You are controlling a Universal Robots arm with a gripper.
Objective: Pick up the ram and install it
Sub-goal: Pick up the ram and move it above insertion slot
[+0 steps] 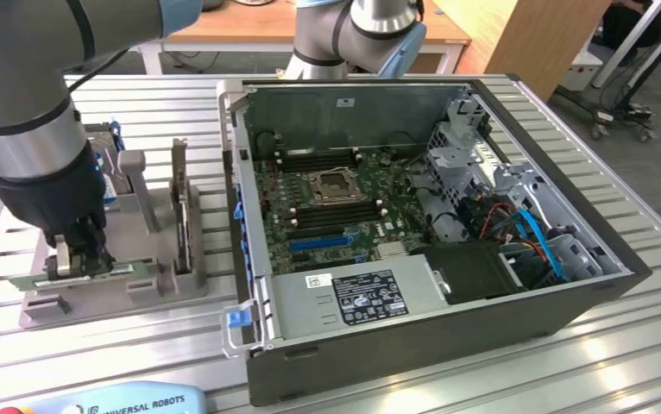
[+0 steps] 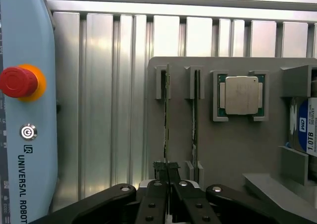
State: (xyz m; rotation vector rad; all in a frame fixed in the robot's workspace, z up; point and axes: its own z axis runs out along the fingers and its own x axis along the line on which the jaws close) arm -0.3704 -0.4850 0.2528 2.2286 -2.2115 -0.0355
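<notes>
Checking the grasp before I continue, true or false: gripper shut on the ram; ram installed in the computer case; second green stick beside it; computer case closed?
The gripper is shut on the ram: true.
The ram is installed in the computer case: false, it is at the gray holder, outside the case.
A second green stick stands beside it: true.
The computer case is closed: false, it lies open.

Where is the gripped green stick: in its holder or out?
In: the ram stands on edge in the holder, gripper shut on it.
</notes>
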